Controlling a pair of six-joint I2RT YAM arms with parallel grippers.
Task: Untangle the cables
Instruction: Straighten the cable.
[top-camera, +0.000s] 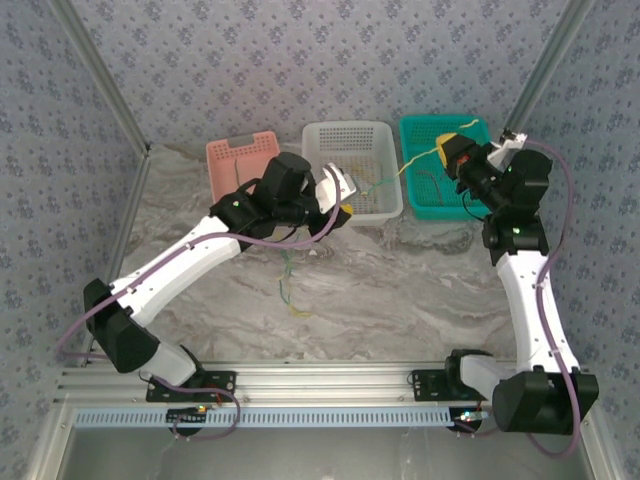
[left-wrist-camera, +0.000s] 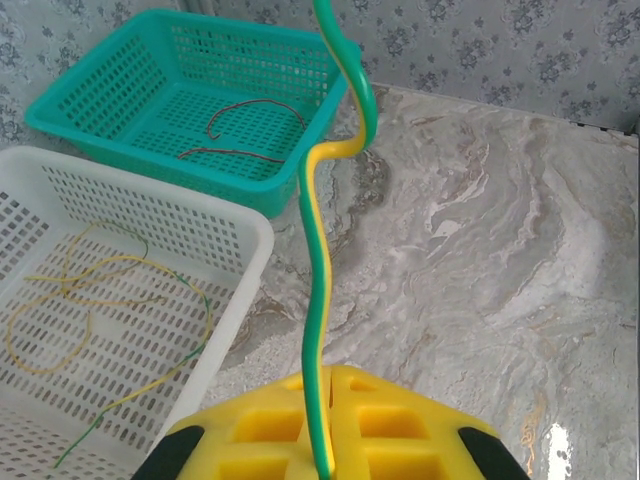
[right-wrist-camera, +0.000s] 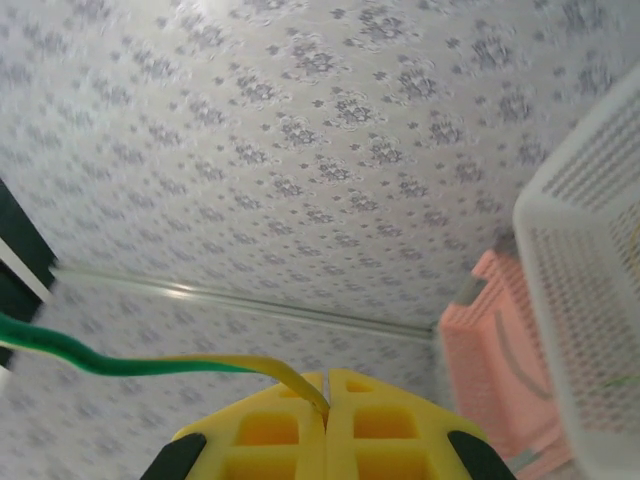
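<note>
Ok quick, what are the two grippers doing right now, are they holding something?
Left gripper: closed on a green-yellow cable.
Right gripper: closed on a green-yellow cable too.

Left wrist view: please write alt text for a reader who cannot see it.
The left tool is shut on a green-yellow cable rising out of frame. Beside it, a white basket holds yellow cables; beyond, a teal basket holds red cables.
</note>
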